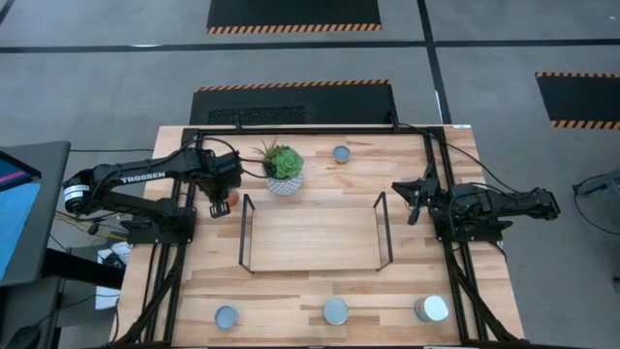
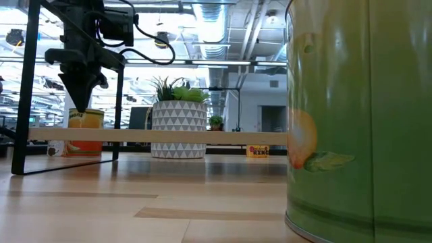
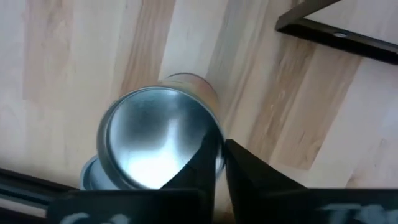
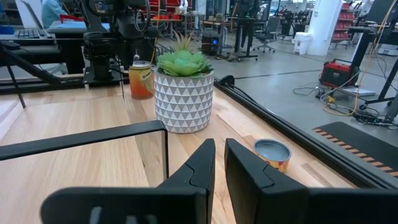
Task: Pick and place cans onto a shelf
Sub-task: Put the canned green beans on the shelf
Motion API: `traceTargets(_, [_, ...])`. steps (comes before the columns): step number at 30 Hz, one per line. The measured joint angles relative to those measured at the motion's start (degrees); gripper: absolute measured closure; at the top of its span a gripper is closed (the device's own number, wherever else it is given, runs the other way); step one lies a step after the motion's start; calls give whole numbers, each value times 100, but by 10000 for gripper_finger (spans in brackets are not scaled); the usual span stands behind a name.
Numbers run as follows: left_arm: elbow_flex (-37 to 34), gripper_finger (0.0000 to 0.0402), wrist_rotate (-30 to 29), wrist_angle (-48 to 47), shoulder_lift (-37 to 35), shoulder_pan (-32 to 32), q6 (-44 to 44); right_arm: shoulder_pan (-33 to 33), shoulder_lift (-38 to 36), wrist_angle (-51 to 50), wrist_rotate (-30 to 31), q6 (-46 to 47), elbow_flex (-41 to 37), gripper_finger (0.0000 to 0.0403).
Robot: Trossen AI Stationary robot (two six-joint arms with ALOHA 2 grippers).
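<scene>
While "TROSSEN" marks the left arm, can labels stay unreadable

A green succulent in a white pot patterned with grey triangles stands upright on the light-wood desk, near its far edge. A black frame runs just behind the pot along that edge. Beyond the desk, on the grey floor, lie 3 black mats edged with orange-and-black stripes.
</scene>
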Motion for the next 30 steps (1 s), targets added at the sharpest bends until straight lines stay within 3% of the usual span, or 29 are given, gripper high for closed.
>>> traceTargets(6, [231, 401, -154, -277, 31, 3, -117, 0, 1, 1, 0, 0, 0, 341])
traceTargets(18, [1707, 401, -481, -1162, 2, 3, -127, 0, 0, 20, 2, 0, 0, 341])
traceTargets(24, [2346, 401, -692, -1156, 2, 3, -87, 0, 0, 42, 2, 0, 0, 341])
traceTargets(30, [2755, 401, -666, -471, 32, -304, -9, 0, 1, 48, 2, 0, 0, 341])
